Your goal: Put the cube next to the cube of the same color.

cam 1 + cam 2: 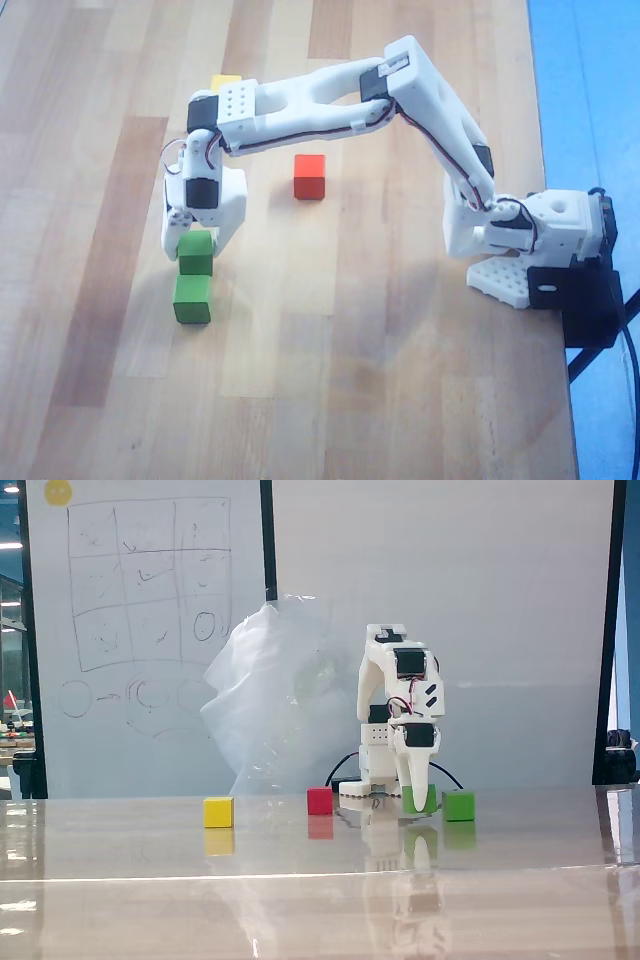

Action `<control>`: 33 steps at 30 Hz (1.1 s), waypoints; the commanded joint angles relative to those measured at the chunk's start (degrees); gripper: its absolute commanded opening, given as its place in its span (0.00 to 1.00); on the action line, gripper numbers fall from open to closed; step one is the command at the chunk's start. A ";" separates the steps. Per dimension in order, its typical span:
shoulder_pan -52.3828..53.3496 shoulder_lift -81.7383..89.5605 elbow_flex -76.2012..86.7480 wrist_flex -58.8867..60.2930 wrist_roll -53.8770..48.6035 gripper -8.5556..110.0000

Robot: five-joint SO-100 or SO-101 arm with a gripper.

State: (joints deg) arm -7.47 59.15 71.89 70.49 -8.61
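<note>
1. The white arm (330, 95) is seen reaching from its base (530, 235), at the right of the overhead view, across the wooden table (380, 380) to the left.
2. The claw (196, 245) is pointed downward, and its two fingers are closed against the sides of the darker green cube (196, 253); the cube is held between them.
3. In the fixed view, the held cube (421, 799) is seen low between the fingers (410, 788), at or just above the table surface; contact with the table cannot be confirmed.
4. The brighter green cube (192, 299) is seen just below the held cube in the overhead view, close beside it or touching. In the fixed view it (459, 805) is seen just right of the claw.
5. A red cube (309, 176) is recorded apart from the green pair, nearer the middle of the table.
6. A yellow cube (225, 81) is partly hidden behind the arm in the overhead view; in the fixed view it (218, 812) is seen well to the left.
</note>
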 commanded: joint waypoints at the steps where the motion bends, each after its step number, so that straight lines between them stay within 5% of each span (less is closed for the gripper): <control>1: 0.00 1.41 -4.39 1.05 0.53 0.17; 12: -0.70 7.03 -4.92 8.35 4.92 0.39; 26: 1.58 38.67 -2.37 20.21 6.06 0.29; 33: 11.25 57.30 15.73 18.46 5.98 0.19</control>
State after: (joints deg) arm -0.97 104.33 81.39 90.62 -2.90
